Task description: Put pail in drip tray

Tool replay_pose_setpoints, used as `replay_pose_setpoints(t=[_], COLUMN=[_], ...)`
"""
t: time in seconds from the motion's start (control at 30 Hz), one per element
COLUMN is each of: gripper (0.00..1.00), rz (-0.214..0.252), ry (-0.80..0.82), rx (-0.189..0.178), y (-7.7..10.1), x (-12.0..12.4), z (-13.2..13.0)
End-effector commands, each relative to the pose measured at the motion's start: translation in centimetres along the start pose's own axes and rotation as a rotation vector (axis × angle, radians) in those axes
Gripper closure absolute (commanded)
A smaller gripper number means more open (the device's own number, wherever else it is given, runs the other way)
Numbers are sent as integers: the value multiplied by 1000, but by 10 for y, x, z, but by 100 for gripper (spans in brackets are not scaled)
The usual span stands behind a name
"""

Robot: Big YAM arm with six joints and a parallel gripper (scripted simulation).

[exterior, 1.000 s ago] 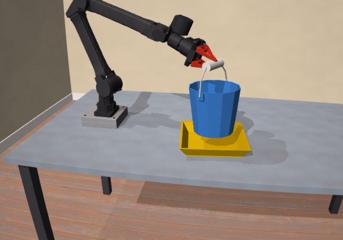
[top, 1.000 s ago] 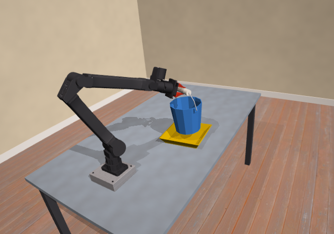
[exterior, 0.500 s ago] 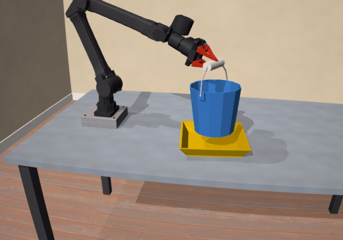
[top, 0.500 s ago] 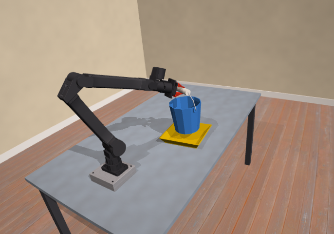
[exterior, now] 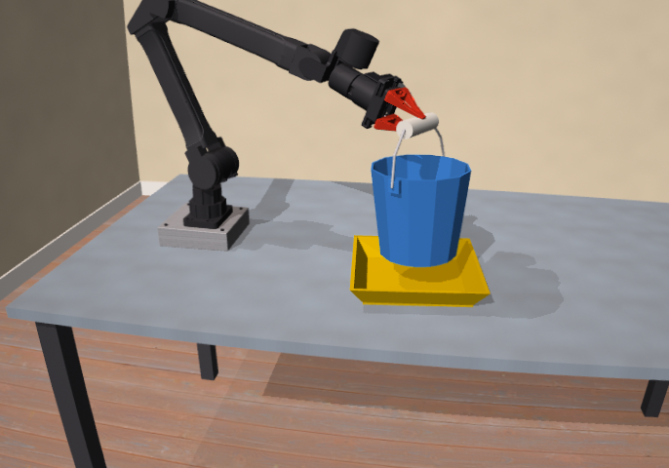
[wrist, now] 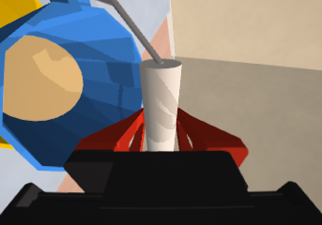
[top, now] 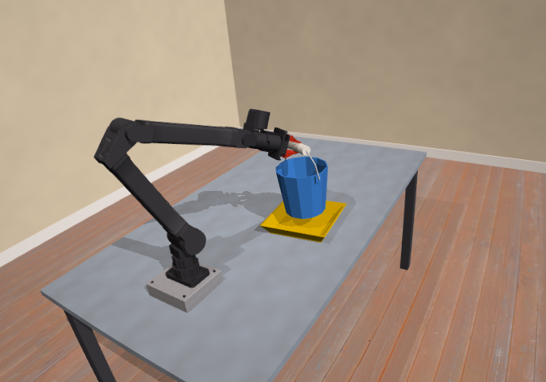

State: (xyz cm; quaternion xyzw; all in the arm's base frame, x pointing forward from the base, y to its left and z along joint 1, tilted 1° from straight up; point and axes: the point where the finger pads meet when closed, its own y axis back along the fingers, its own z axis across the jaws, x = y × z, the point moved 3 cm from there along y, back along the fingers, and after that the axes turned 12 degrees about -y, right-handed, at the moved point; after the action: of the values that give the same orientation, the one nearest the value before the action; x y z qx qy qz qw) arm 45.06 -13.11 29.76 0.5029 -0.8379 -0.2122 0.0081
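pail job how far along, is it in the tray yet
Done: the blue pail has been carried over the yellow drip tray. In hand: the gripper is shut on the pail's white handle grip, the pail hanging upright, its base seemingly just above the tray floor. Left: lower it fully, release, withdraw.

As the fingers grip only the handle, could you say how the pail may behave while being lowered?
The pail hangs from thin wire under the white grip in the gripper, so it may swing. Its narrower base could tip on the tray.
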Motion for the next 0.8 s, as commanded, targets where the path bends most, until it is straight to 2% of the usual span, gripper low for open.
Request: replay_pose_setpoints(t=[0.0,0.5,0.77], gripper=[77,77,77], rz=[-61,-60,-57], ry=[-47,-45,-44], rx=[149,147,132], y=[14,14,12], x=[-25,-24,-23], z=[-59,-59,-55])
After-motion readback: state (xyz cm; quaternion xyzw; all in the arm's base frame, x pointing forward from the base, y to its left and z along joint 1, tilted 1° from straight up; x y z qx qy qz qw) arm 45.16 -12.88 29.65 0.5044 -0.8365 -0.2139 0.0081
